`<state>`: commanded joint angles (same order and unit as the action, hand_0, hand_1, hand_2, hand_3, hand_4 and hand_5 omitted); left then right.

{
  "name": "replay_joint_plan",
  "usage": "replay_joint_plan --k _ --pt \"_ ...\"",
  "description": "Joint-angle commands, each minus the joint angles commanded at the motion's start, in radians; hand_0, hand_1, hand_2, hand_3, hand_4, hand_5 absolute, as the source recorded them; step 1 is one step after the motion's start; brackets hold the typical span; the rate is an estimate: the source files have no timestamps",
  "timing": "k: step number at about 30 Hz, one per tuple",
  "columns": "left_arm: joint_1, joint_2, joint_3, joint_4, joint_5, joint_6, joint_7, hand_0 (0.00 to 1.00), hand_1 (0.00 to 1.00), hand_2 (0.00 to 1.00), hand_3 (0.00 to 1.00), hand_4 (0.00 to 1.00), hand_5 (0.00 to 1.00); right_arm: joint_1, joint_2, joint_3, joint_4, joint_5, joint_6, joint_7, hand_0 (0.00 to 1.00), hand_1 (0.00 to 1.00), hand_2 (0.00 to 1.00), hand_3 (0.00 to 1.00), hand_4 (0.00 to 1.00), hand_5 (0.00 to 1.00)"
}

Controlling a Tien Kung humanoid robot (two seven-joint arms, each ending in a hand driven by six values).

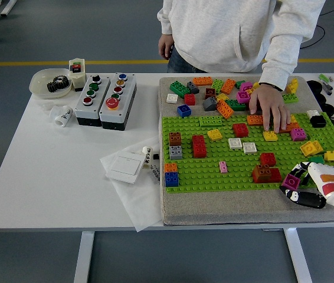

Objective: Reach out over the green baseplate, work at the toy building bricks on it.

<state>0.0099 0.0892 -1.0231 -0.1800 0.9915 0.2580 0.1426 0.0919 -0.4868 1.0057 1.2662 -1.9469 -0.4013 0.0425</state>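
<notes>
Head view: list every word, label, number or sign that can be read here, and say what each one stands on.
None can be read.
White label strip beside the white switch plate: dark print, too small and blurred.
White tube near the button boxes: dark marks, illegible.
Box of buttons: coloured caps, no readable legends.
Toy bricks, green baseplate: no text.

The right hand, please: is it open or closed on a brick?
Closed on a brick. The right hand has its fingers curled around a magenta brick at the green baseplate's near edge.
</notes>
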Motion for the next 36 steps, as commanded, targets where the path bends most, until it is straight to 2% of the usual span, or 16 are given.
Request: replay_joint_plan --k 13,21,22,27,32,36 --pt "-0.001 0.002 -0.009 0.0 0.014 -0.002 0.0 0.76 0.788 0.84 0.748 0.781 0.689 -0.008 -0.012 0.044 0.052 0.005 -0.014 -0.001 0.165 0.34 0.423 0.46 0.772 0.286" --pt "-0.005 0.004 -0.008 0.0 0.012 -0.001 -0.002 0.76 0.788 0.84 0.747 0.781 0.689 0.026 -0.028 0.062 0.087 0.039 -0.034 -0.001 0.166 0.34 0.422 0.461 0.779 0.283" --pt "-0.006 0.004 -0.008 0.0 0.013 -0.001 -0.001 0.76 0.788 0.84 0.747 0.782 0.69 0.041 -0.031 0.058 0.088 0.055 -0.04 0.001 0.174 0.339 0.423 0.461 0.776 0.236" --pt "-0.01 0.003 -0.008 0.0 0.014 0.0 0.001 0.76 0.788 0.84 0.747 0.782 0.69 0.083 -0.033 0.051 0.086 0.122 -0.067 0.01 0.174 0.339 0.423 0.461 0.776 0.236" --pt "-0.013 0.004 0.004 0.0 0.003 0.001 -0.001 0.759 0.79 0.84 0.748 0.782 0.69 0.12 -0.028 0.03 0.078 0.292 -0.101 0.032 0.175 0.339 0.426 0.462 0.776 0.234" --pt "-0.014 0.004 0.01 0.0 -0.004 0.002 -0.001 0.758 0.79 0.84 0.746 0.781 0.689 0.148 -0.018 0.012 0.062 0.401 -0.109 0.043 0.179 0.339 0.427 0.463 0.771 0.243"
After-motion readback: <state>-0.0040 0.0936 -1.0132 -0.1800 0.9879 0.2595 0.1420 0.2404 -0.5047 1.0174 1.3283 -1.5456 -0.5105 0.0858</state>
